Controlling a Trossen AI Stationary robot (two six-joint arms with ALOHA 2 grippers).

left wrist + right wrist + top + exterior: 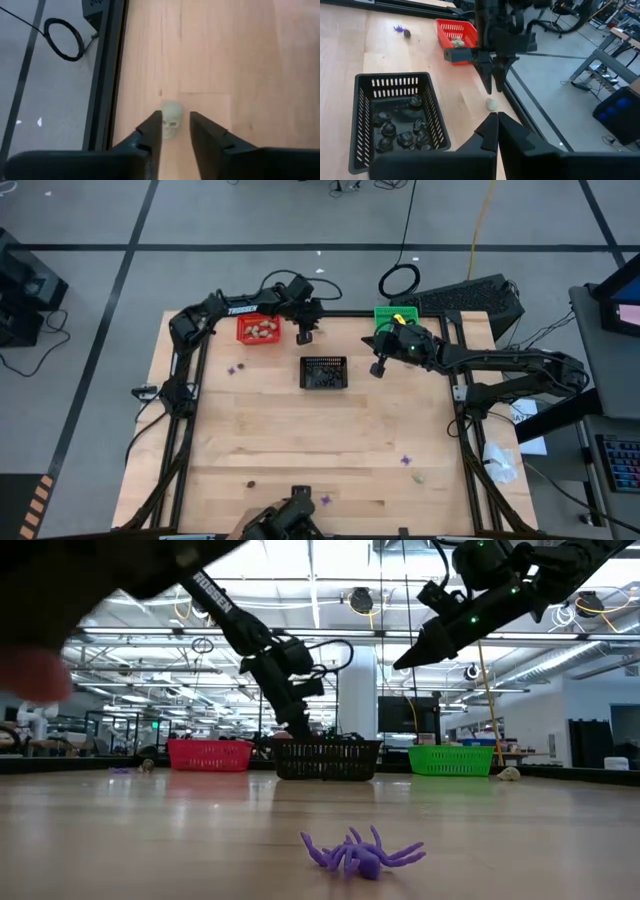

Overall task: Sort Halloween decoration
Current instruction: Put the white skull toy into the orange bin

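a purple spiky trinket point(236, 368) is lying at the left of the pale wood-grain table point(320, 450). beside it the slatted red plastic basket point(258, 330) is holding beige lumps point(262, 330). the left gripper point(303, 335) is hovering just right of it, dark fingers point(152, 132) parted around a small pale skull point(171, 119) lying on the wood near the table's edge, not pinching it. the black mesh basket point(324, 372) is holding dark rounded bits point(400, 132). the right gripper point(379, 368), fingers pressed together, is hanging before the green basket point(395, 317).
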